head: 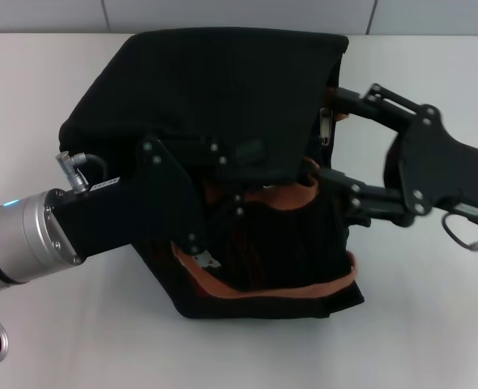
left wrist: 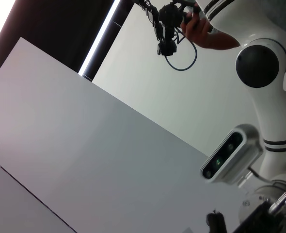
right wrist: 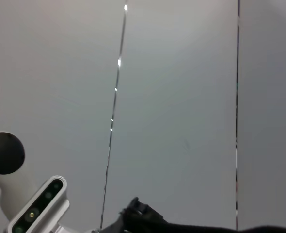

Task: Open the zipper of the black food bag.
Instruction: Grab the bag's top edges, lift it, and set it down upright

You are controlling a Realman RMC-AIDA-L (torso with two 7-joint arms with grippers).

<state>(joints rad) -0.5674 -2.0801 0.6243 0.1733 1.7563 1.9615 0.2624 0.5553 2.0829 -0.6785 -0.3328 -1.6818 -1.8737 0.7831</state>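
The black food bag [head: 223,81] lies on the white table [head: 433,324] in the head view, its top fabric pushed toward the back. Orange-brown straps [head: 304,288] curl along its front and in the opened middle. A small silver zipper pull [head: 326,126] hangs at the bag's right edge. My right gripper [head: 330,134] comes in from the right, open, one finger above and one below that pull. My left gripper [head: 247,182] reaches in from the left over the bag's middle, its fingers nearly closed, tips hard to see against the black fabric. The right wrist view shows a bit of the bag along its bottom edge.
White table surrounds the bag on the front, left and right. A tiled wall [head: 239,12] rises behind it. The wrist views show only walls, a bit of the bag, my own white arms [left wrist: 264,63] and wrist cameras [left wrist: 228,155], plus a person's hand [left wrist: 201,29] holding cables.
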